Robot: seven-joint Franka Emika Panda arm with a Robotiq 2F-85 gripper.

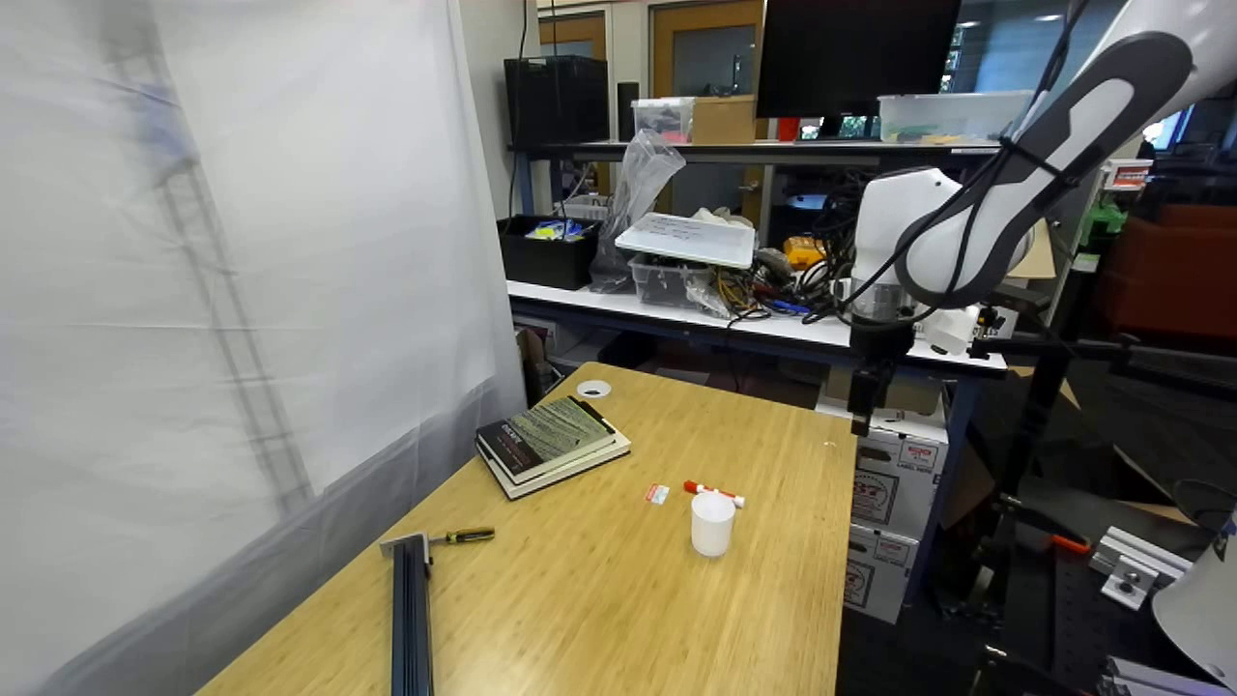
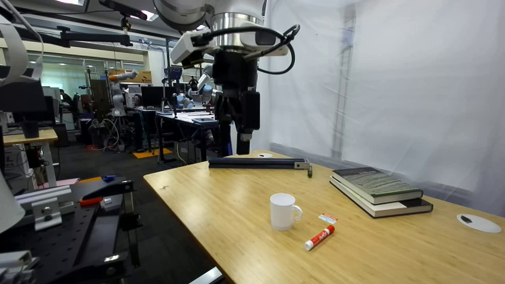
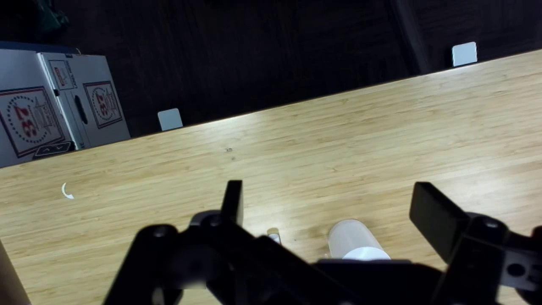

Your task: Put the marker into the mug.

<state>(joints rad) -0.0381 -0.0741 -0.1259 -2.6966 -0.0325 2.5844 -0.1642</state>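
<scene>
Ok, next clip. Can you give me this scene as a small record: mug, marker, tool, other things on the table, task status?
Mug: white, upright on the table
Marker: red and white, lying on the table, apart from the mug
Tool: open, raised, holding nothing
Other things: two stacked books, a small label, a dark rail, what looks like a screwdriver
Task status: marker not yet in the mug

White mug [image 1: 712, 528] stands upright on the desk [image 1: 580, 599]; red-and-white marker [image 1: 703, 488] lies near it. Two stacked books [image 1: 551, 437] rest near the white sheet [image 1: 367, 184]. Pincer [image 1: 861, 421] points down.
</scene>
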